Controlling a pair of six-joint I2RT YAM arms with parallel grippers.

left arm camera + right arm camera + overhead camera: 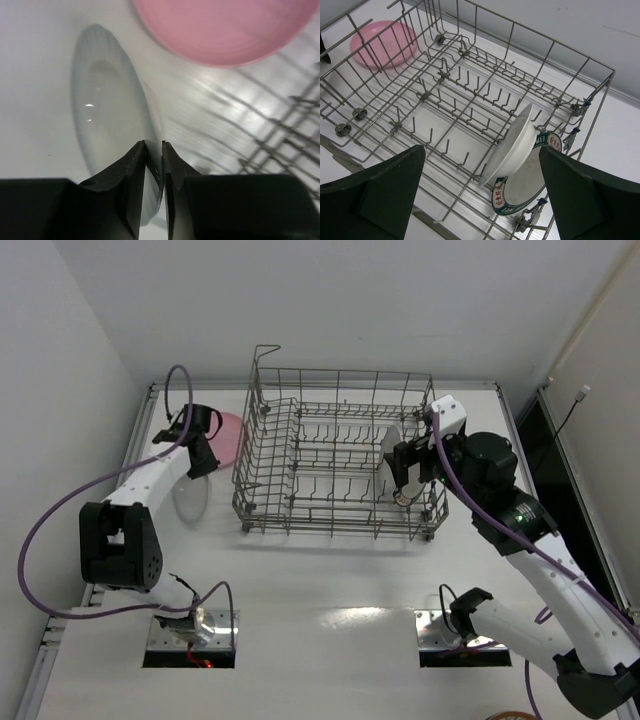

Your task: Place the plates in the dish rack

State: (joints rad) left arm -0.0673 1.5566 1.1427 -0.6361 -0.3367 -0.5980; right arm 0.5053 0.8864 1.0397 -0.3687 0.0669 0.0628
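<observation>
The grey wire dish rack (330, 465) stands mid-table. In its right end a plain white plate (512, 145) stands on edge between tines, with the teal-rimmed plate (512, 205) leaning just behind it; both also show in the top view (392, 445). My right gripper (481, 148) is open and empty above them (405, 480). My left gripper (153, 142) is shut on the rim of the second white plate (102, 110), left of the rack (190, 498). The pink plate (225, 25) lies on the table beyond it (232, 435).
The rack's left and middle rows of tines (445, 100) hold nothing. The rack's tall left wall (250, 440) stands right beside the pink plate. White walls close in at the back and left; the table edge (520, 440) runs to the right of the rack.
</observation>
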